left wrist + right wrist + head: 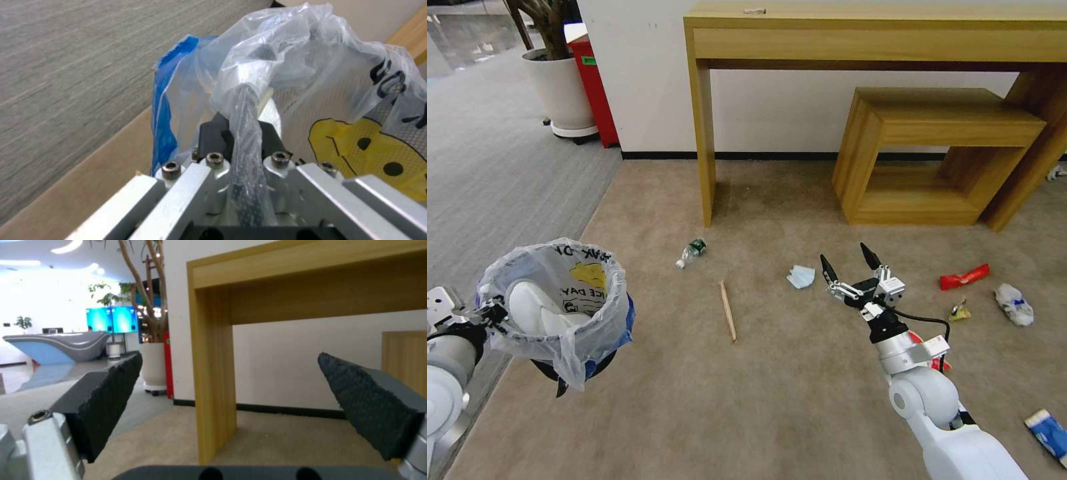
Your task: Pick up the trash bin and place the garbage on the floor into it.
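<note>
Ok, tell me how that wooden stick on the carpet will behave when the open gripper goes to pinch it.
The wooden stick looks thin, straight and rigid, so it probably won't flex. It lies flat on the carpet, so the right gripper, open off to its right, likely has little to pinch. If round, it may roll aside when nudged. It looks light.

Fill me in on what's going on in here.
A robot is clearing litter off the carpet. Its left gripper is shut on the rim of the trash bin, holding it off the floor with something white inside. Its right gripper is open and empty, raised above the carpet near the pale blue mask. The bottle, wooden stick, red wrapper and other scraps lie on the floor.
</note>
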Controlling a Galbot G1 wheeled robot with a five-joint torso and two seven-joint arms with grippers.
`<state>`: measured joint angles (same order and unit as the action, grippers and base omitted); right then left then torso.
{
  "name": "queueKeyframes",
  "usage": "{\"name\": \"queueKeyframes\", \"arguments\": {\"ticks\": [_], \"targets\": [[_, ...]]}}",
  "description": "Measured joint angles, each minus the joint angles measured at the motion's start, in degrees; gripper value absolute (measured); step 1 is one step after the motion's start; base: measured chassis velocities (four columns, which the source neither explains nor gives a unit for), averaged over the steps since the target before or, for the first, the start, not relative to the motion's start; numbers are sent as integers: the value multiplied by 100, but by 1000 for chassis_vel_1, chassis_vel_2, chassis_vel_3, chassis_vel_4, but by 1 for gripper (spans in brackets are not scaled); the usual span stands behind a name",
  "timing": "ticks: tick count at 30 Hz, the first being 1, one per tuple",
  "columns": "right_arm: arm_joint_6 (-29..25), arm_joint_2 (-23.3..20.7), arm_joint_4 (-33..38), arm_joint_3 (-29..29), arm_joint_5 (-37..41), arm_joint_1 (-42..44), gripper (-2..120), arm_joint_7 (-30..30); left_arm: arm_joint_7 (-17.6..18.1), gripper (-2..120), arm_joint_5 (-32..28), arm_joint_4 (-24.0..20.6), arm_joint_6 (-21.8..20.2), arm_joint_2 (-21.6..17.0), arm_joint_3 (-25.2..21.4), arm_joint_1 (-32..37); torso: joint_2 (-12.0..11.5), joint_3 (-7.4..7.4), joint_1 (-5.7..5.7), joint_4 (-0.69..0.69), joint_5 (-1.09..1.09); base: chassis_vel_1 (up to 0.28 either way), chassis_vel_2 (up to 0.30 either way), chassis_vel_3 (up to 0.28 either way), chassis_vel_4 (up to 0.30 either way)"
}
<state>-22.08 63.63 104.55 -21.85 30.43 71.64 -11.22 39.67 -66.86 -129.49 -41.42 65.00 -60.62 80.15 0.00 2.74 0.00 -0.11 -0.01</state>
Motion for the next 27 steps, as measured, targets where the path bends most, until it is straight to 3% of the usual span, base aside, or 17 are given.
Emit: {"name": "queueKeyframes", "arguments": {"ticks": [16,27], "targets": [[29,12,-102,120,-46,-77,100,140,-56,2,21,62,31,-10,41,-36,-1,3,1,0,-1,-271,271,270,-269],[465,-18,35,236,-358,122,100,657,-83,2,21,50,33,-15,33,-11,0,-2,0,1,0,-19,15,0,-13]]}}
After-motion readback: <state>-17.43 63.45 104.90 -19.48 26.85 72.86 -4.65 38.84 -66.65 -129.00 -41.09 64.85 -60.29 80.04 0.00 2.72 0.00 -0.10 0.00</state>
